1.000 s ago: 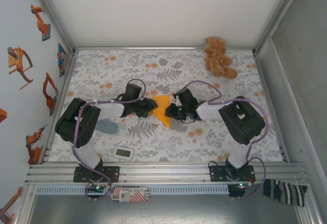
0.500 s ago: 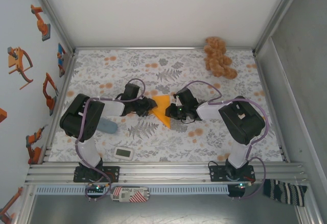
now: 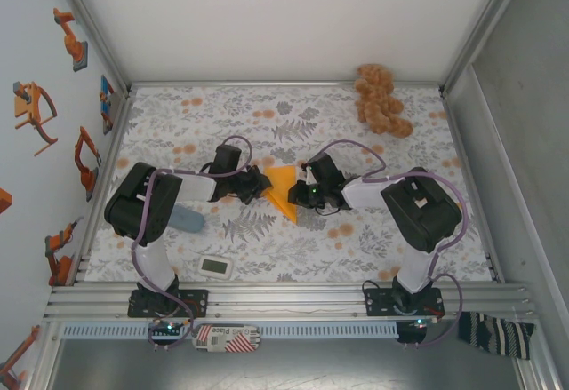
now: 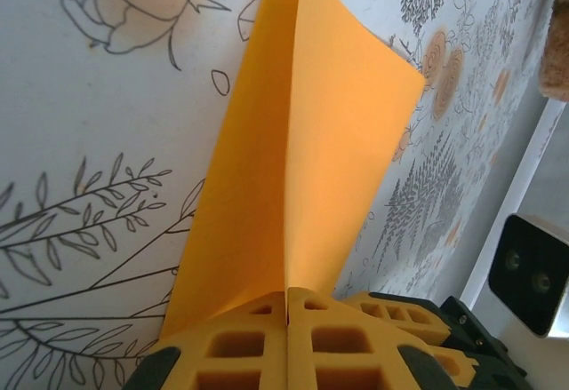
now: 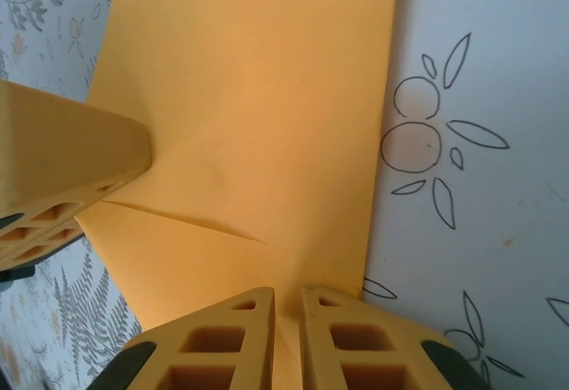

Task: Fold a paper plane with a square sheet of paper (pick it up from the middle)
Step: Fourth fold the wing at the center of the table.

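Note:
The square sheet of paper (image 3: 283,191), bright orange and creased, lies between the two grippers on the middle of the flowered cloth. My left gripper (image 3: 263,186) is shut on its left edge; in the left wrist view the fingertips (image 4: 288,294) meet on a raised fold of the sheet (image 4: 302,141). My right gripper (image 3: 301,194) rests part open on the right part. In the right wrist view its jaws (image 5: 286,290) stand a sliver apart with the paper (image 5: 258,97) beneath them, and a left finger (image 5: 62,163) presses the sheet from the far side. No finished plane shape shows.
A tan plush toy (image 3: 382,99) lies at the back right corner. A blue-grey object (image 3: 188,220) and a small white device (image 3: 216,267) lie near the left arm. The flowered cloth (image 3: 267,248) covers the table inside metal rails. A striped cloth (image 3: 494,333) lies outside, front right.
The left gripper's jaws have closed on the paper's left edge, and the left arm's elbow has shifted slightly. The right gripper has stayed put on the paper.

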### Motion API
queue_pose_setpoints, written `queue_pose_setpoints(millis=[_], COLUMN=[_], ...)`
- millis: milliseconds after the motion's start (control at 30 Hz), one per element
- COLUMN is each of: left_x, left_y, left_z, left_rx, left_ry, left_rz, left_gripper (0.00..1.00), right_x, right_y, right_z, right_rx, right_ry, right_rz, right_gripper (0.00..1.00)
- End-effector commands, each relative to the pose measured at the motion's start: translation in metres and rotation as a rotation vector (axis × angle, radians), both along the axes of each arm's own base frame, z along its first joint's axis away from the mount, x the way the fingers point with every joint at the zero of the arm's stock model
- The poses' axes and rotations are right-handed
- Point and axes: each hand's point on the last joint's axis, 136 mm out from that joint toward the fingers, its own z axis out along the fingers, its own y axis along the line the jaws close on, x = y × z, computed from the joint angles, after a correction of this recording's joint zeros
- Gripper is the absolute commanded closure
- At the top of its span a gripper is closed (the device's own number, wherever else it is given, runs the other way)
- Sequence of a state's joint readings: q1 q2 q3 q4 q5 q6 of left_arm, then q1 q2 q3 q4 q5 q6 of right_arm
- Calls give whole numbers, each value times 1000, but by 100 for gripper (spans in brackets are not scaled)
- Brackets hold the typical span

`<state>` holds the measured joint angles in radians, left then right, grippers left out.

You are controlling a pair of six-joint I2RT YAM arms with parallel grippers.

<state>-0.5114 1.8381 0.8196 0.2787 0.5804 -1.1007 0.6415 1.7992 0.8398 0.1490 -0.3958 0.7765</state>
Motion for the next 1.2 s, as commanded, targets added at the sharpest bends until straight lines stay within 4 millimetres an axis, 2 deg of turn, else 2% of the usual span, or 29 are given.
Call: queue_pose_setpoints(millis=[0, 200, 333, 500, 700, 933, 1167], left_x=[3, 8, 11, 12, 11, 9, 7], left_y=[0, 11, 28, 34, 28, 25, 22], left_z=[17, 31, 36, 44, 37, 32, 26], left_rx=[-4, 70, 179, 283, 322, 324, 319], left_ry=[-40, -77, -81, -93, -72, -48, -24], left_rz=[-7, 94, 196, 235, 229, 226, 224], left_gripper=[95, 96, 96, 95, 95, 95, 95], right_x=[13, 21, 20, 10, -3, -10, -12], right_y=[-5, -18, -25, -11, 12, 27, 41], right_z=[31, 62, 68, 64, 58, 39, 32], right_rx=[-24, -73, -126, -220, -279, -298, -274], right_ry=[-123, -334, -428, -519, -592, -591, -580], right_rz=[25, 47, 65, 171, 278, 345, 378], right_gripper=[83, 73, 71, 71, 66, 64, 65])
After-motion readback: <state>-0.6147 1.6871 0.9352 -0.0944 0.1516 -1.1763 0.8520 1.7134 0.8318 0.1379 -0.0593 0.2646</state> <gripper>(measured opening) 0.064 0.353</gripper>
